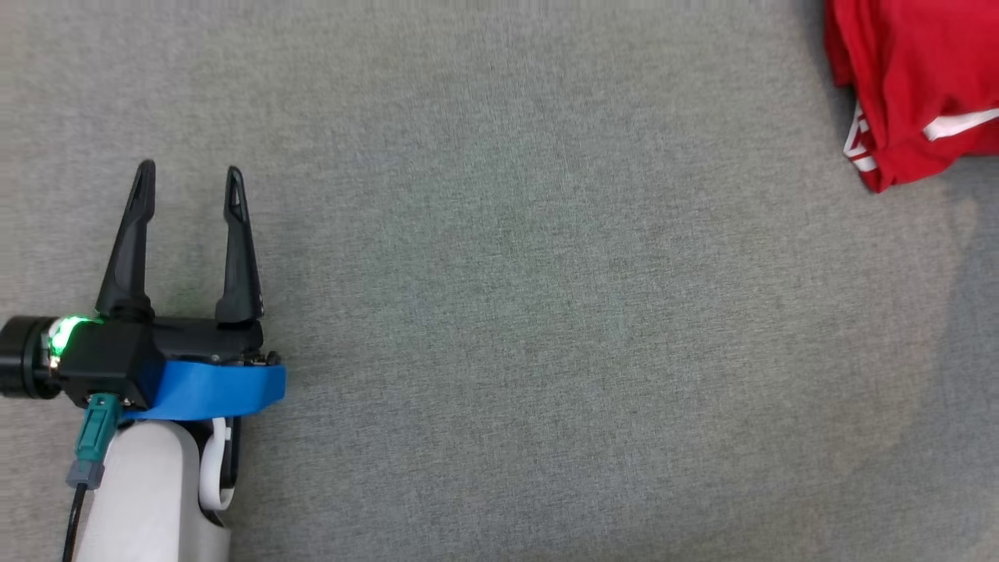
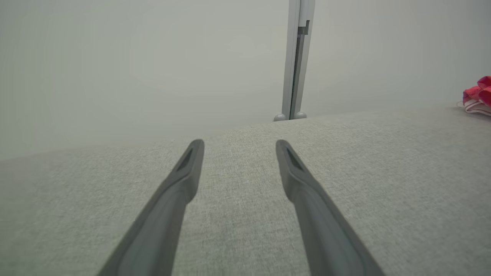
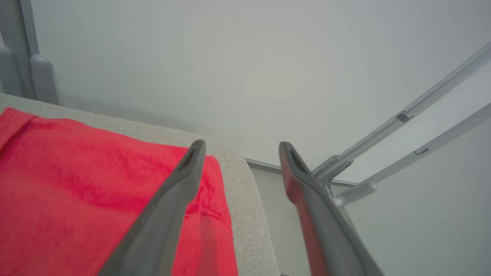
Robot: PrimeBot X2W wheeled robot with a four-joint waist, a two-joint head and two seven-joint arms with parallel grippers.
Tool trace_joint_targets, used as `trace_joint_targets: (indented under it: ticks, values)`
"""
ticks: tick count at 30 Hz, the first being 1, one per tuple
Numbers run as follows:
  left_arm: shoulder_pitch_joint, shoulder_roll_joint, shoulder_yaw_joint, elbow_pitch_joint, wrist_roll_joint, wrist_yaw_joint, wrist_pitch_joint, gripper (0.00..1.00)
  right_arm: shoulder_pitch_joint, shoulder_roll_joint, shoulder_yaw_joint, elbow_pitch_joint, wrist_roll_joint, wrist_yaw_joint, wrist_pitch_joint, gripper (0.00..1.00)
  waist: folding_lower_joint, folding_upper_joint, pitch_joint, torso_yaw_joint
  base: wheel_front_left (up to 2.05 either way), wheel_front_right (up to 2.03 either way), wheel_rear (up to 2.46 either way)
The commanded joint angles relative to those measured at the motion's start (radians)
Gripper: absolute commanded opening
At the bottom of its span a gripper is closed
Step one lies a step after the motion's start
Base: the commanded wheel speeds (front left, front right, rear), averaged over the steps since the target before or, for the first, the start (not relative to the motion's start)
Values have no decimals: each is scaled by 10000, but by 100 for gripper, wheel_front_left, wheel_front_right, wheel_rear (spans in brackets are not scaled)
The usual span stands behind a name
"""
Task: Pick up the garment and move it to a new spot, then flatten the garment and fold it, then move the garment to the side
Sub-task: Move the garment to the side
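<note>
Right end effector (image 3: 241,145) stood with fingers apart and empty over the folded red garment (image 1: 913,78), which lay at the far right corner of the surface (image 1: 507,312). Left end effector (image 1: 190,168) was likewise apart. The garment was judged light, soft and limp; grip all layers at a folded edge.

Left gripper (image 1: 190,168): two long black fingers (image 1: 129,250), tapered to points, slot-shaped recess near each tip. Base housing (image 1: 117,359) black, angular. Green LED (image 1: 69,328) lit at housing's edge, next to a black cylinder (image 1: 19,357). Blue tape (image 1: 218,390) wrapped below housing. Forearm (image 1: 144,492) pale, smooth, w/ white bracket (image 1: 212,476) at its side. Teal connector (image 1: 97,425), grey collar, black cable (image 1: 76,523) leading off.

Right gripper (image 3: 242,143): same finger type, dark grey; red tint on one inner face, poss. a reflection.
</note>
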Motion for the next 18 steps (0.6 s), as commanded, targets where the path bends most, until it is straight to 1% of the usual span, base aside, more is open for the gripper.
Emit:
trace_joint_targets:
  ticks: [1,5,10,13,18]
  values:
    - [122,-26,54,69,-69,45,-19,100,-93,157,82,-20,36,-1,-148,100,0,0,-410,135,0,0,0]
    - [539,-144,210,259,-207,159,-20,100,477,780,321,-486,38,-1,-496,100,0,0,-1195,305,0,0,0]
    - [1153,-260,351,514,-341,232,-19,100,1289,1707,601,-1569,209,0,-601,100,0,0,-2134,575,0,0,0]
    - [1467,-356,398,693,-428,231,-20,100,2090,2188,747,-2378,370,0,-598,100,0,0,-2670,757,0,0,0]
    - [1971,-500,447,957,-506,242,-20,100,3454,2932,1009,-3295,560,-1,-597,100,0,0,-3461,977,0,0,0]
